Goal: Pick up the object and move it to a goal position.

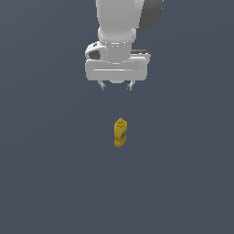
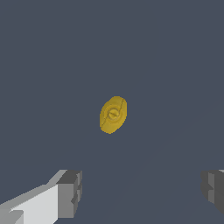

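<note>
The small yellow bottle point(image 1: 120, 133) stands upright on the dark grey floor, its capped neck up and a blue-green mark on its side. My white gripper point(image 1: 116, 86) hangs above it and apart from it, jaws spread wide and empty. In the wrist view I look down on the bottle's cap point(image 2: 113, 114). The two grey fingertips point(image 2: 70, 193) show at that picture's lower corners, far apart, with the gripper's midpoint point(image 2: 142, 192) off to one side of the bottle.
The flat dark grey floor point(image 1: 183, 173) stretches all around the bottle. No goal marker shows in either view.
</note>
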`<state>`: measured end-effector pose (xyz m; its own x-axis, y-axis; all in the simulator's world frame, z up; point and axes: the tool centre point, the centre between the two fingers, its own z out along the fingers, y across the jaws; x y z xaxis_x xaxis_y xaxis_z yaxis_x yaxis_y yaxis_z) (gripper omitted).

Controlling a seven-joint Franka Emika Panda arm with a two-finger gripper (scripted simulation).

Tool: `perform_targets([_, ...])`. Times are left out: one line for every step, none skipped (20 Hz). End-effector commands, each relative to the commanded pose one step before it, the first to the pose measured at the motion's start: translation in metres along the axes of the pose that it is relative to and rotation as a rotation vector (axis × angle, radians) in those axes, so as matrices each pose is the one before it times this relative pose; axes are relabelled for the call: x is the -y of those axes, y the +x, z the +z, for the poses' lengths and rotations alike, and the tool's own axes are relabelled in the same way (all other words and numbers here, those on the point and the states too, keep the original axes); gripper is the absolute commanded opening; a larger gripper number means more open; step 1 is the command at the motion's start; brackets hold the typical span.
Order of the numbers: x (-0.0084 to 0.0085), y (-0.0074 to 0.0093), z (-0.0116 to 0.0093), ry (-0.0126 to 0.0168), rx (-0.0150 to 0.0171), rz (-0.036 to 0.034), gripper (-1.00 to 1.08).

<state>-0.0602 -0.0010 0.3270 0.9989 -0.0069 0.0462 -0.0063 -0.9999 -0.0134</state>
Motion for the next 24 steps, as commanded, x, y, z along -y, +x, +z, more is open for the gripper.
perform_targets([0.00035,0.00015,0.00026,-0.00007,0.00012,0.00087,1.0])
perform_targets([0.00009,0.00036,0.00067,-0.00031,0.00037,0.00349,1.0])
perform_targets([0.00017,0.00057,0.001,-0.00005,0.00045,0.00486,1.0])
perform_targets([0.0002,0.00073,0.00128,0.00002,0.00056,0.00619,1.0])
perform_targets([0.00024,0.00085,0.00152,-0.00005,0.00068,0.00737,1.0])
perform_targets([0.00032,0.00095,0.00173,-0.00017,0.00079,0.00842,1.0])
perform_targets([0.00035,0.00106,0.00196,-0.00026,0.0009,0.00957,1.0])
perform_targets([0.00041,0.00117,0.0022,-0.00034,0.00101,0.01069,1.0])
perform_targets([0.00046,0.00128,0.00243,-0.00038,0.00111,0.0118,1.0])
perform_targets([0.00054,0.00139,0.00269,-0.0004,0.00121,0.01295,1.0])
perform_targets([0.00061,0.0015,0.00296,-0.00044,0.00131,0.01415,1.0])
perform_targets([0.00068,0.0016,0.00322,-0.0005,0.00141,0.01531,1.0])
perform_targets([0.00076,0.00169,0.00348,-0.00058,0.00151,0.01649,1.0])
perform_targets([0.00086,0.00177,0.00375,-0.00066,0.0016,0.01766,1.0])
perform_targets([0.00094,0.00185,0.00404,-0.00074,0.0017,0.01887,1.0])
perform_targets([0.00105,0.00192,0.00432,-0.00083,0.00179,0.02006,1.0])
perform_targets([0.00114,0.00198,0.00462,-0.00093,0.00188,0.02128,1.0])
perform_targets([0.00127,0.00203,0.00491,-0.00104,0.00195,0.02247,1.0])
perform_targets([0.00137,0.00205,0.00519,-0.00114,0.00202,0.02357,1.0])
perform_targets([0.00141,0.00198,0.00524,-0.0012,0.00199,0.02358,1.0])
perform_targets([0.0014,0.00181,0.00503,-0.0012,0.00186,0.02246,1.0])
perform_targets([0.00136,0.00164,0.00479,-0.00118,0.00173,0.02124,1.0])
perform_targets([0.0013,0.00149,0.00454,-0.00116,0.00161,0.02002,1.0])
perform_targets([0.00125,0.00134,0.00429,-0.00112,0.00148,0.01881,1.0])
